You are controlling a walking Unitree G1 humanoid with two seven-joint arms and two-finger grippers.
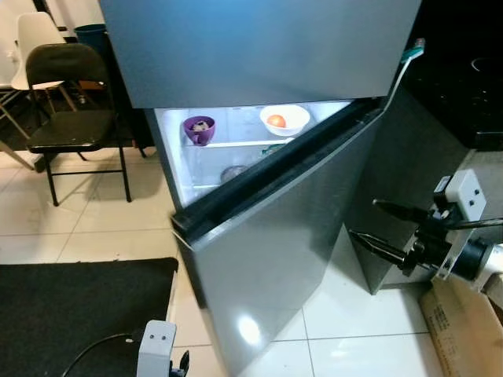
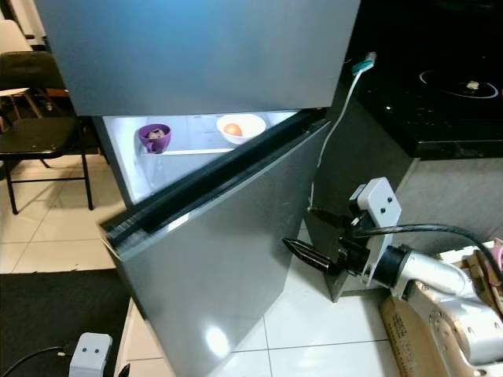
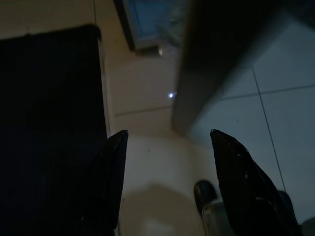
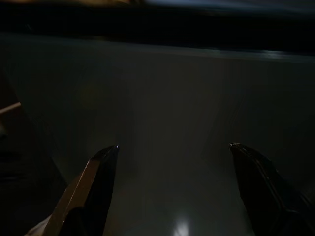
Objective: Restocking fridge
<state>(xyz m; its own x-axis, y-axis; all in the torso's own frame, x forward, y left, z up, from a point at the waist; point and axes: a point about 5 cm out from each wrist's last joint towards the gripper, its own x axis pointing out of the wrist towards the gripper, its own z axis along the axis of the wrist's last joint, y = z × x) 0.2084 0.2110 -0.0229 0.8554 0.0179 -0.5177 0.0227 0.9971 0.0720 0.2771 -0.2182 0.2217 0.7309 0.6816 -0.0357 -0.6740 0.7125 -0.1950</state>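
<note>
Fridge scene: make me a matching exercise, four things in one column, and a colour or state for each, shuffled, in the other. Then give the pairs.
Things:
1. small bowl on the fridge shelf
2. wide bowl holding an orange item
3. lower fridge door
4. right hand

Colour or state:
A. open, fingers pointing at the door's outer face
B. purple
C. partly open
D. white

Pairs: 1-B, 2-D, 3-C, 4-A
</note>
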